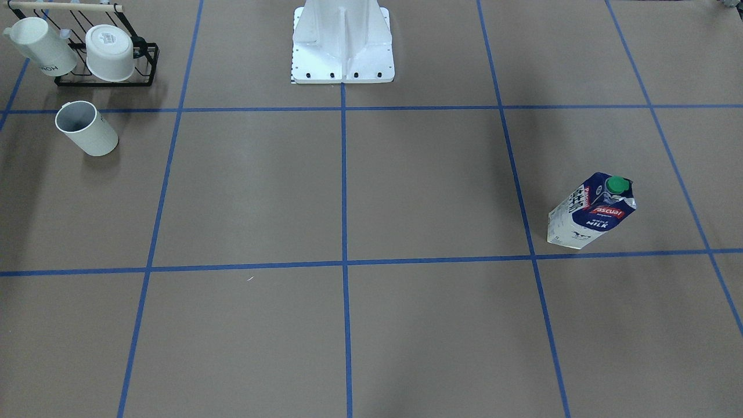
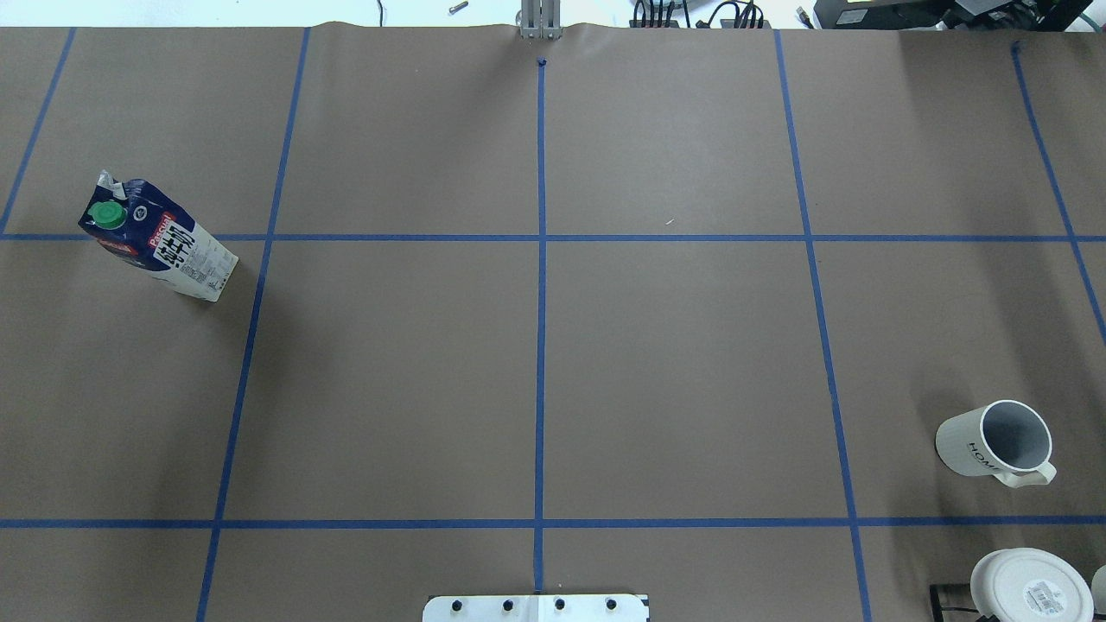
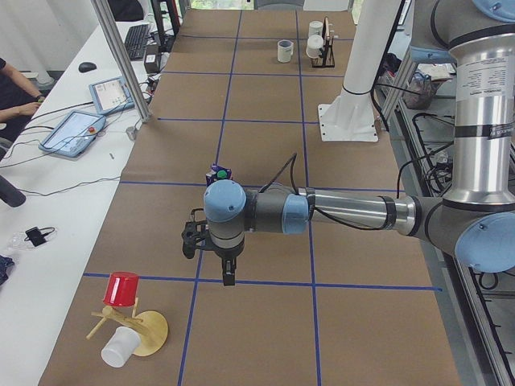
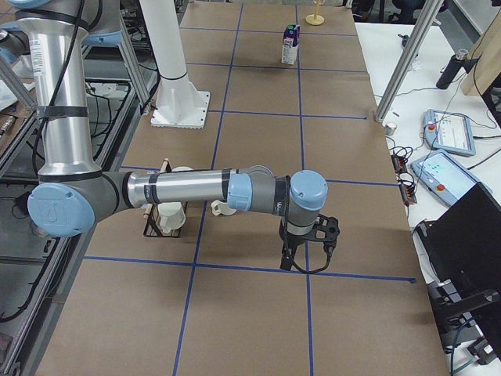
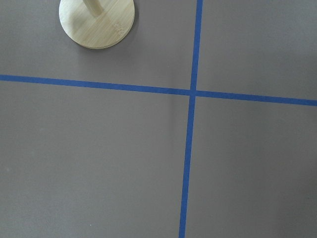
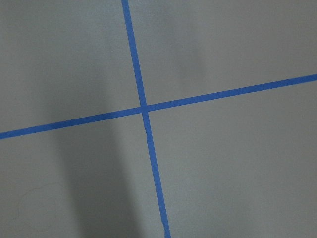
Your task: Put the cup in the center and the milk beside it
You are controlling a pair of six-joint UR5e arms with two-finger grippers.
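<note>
While the tabletop [image 2: 691,363] carried the task's things well apart, the left arm [image 3: 346,211] and right arm [image 4: 180,188] stretched over its two ends. Only the side views showed the left pincer [image 3: 228,277] and right pincer [image 4: 288,262], so released or clenched could not be told. In the overhead view the milk carton [image 2: 160,250] stood upright at 9 o'clock from the center crossing [image 2: 542,238], on the left arm's side. The cup [image 2: 994,441] stood mouth-up at 4 o'clock from it, handle also toward 4 o'clock, so the right arm looked nearer for that pickup.
</note>
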